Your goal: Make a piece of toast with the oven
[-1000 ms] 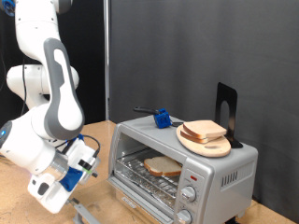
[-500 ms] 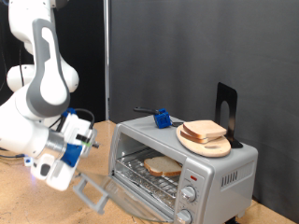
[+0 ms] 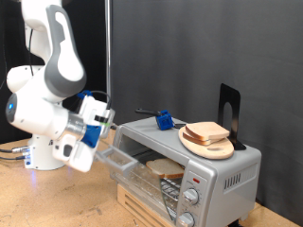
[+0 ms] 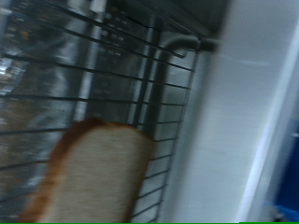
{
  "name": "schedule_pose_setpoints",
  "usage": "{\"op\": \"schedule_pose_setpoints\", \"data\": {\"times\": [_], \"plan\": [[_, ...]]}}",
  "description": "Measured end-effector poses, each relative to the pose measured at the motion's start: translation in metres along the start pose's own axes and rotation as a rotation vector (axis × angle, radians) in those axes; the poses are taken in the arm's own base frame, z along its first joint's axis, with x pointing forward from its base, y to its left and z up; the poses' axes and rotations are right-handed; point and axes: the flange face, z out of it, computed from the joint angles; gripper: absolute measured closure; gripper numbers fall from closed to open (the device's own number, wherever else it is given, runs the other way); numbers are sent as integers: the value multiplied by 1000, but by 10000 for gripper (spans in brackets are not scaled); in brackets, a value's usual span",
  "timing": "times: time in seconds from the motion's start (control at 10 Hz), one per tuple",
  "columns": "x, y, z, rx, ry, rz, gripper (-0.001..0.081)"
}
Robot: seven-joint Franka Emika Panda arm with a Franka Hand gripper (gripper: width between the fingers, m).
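Wrist view: tan-crusted pale toast (image 4: 89, 173) on the boxy silver oven's (image 3: 204, 175) wire rack (image 4: 112, 75); hand's (image 3: 102, 121) spread unclear.

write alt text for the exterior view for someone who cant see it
A white robot arm's tool pushes a silver toaster oven's glass door, which stands half raised, with a slice of toast on the rack inside. On the oven's top sit a round wooden board with more bread slices, a small blue object and a black stand.
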Motion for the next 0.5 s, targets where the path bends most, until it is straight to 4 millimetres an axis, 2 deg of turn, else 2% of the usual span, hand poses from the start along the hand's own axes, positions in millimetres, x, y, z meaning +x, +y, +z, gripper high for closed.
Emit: {"op": "schedule_pose_setpoints", "data": {"times": [0.3,0.5], "plan": [[-25,-25,29,-14,-12,-1,-2],[-35,-28,31,-65,-12,32,-2]]}}
